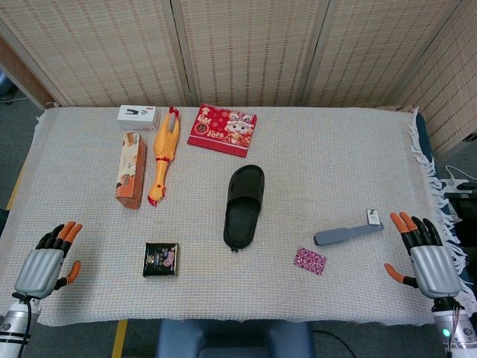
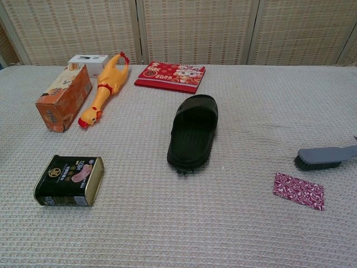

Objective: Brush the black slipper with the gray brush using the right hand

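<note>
The black rubber slipper (image 1: 244, 206) lies near the middle of the table (image 1: 335, 156), flat on its sole, with the open heel end pointing toward me and the toe strap toward the far screen. Nothing touches it. The gray plastic brush with dark bristles (image 1: 347, 235) lies to the right of the slipper, well apart from it, bristles down on the woven cloth. Its handle points toward the right edge of the table, near my right robot hand (image 1: 426, 257).

This right robot hand hovers above the near right corner, pointing roughly level, fingers spread and holding nothing. It is near the end of the brush handle but I see no contact. My left robot hand (image 1: 46, 261) hovers above the near left corner, also released and empty.

So I judge that the task is at its very start: the brush is not yet picked up, and no brushing is done. What is left is everything: to reach the handle, close on it, carry it to the slipper and stroke.

Around these I see a small pink patterned packet (image 1: 310, 260) just in front of the brush, a dark tin can (image 1: 161, 259), a yellow rubber chicken (image 1: 163, 154), an orange carton (image 1: 131, 169), a white box (image 1: 139, 116) and a red printed packet (image 1: 222, 130).
</note>
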### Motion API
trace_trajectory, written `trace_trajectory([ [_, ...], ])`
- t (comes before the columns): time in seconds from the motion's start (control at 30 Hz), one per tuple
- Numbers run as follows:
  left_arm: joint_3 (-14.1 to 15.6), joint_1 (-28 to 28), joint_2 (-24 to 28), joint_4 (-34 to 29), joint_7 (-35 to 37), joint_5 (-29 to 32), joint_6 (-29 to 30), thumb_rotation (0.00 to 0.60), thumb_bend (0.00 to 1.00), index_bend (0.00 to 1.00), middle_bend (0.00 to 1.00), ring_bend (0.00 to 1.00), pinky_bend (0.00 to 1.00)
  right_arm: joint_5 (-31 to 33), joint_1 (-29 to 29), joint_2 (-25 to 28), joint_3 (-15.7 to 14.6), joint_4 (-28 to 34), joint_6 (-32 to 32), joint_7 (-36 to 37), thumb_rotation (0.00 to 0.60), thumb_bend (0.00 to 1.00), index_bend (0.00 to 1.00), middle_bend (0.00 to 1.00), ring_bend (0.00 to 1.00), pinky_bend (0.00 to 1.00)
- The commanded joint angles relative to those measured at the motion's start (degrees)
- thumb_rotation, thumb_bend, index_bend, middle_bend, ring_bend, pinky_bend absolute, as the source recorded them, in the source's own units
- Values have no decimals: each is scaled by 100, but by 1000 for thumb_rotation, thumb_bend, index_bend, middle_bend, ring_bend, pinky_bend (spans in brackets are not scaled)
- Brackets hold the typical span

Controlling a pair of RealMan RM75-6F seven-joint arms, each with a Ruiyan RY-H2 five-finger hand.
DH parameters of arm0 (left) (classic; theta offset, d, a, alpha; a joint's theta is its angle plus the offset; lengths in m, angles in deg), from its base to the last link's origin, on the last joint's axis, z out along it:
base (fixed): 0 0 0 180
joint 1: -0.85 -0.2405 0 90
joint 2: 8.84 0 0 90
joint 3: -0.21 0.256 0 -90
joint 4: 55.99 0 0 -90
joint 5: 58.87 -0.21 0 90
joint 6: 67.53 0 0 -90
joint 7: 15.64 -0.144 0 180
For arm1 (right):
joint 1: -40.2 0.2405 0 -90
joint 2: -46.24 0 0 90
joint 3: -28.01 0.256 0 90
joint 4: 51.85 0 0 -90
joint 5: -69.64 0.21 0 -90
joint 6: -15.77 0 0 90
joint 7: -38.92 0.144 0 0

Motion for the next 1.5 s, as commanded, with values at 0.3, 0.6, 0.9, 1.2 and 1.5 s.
trace_trajectory([
  [0.3,10,-12,28,11,-41,59,-28,575,509,0,0,0,141,-37,895,-578,332,-1109,-1504,-100,505,147,122,10,0,89],
  [0.6,-6,-27,15,9,-134,171,-51,579,525,0,0,0,141,-413,1676,-1505,344,-2711,-2538,853,506,172,280,135,9,131],
  [0.9,-32,-14,0,45,-141,219,-68,580,526,0,0,0,141,-453,1861,-1986,379,-3116,-2671,1477,507,172,313,163,37,157],
  [1.2,-26,-6,29,66,-53,235,-116,582,523,0,0,0,141,-426,1836,-2083,331,-3272,-2644,1359,596,172,458,339,251,469],
  [1.5,-12,-19,30,36,-93,178,-59,578,524,0,0,0,141,-413,1756,-2260,395,-3436,-2330,1105,600,177,525,429,414,677],
])
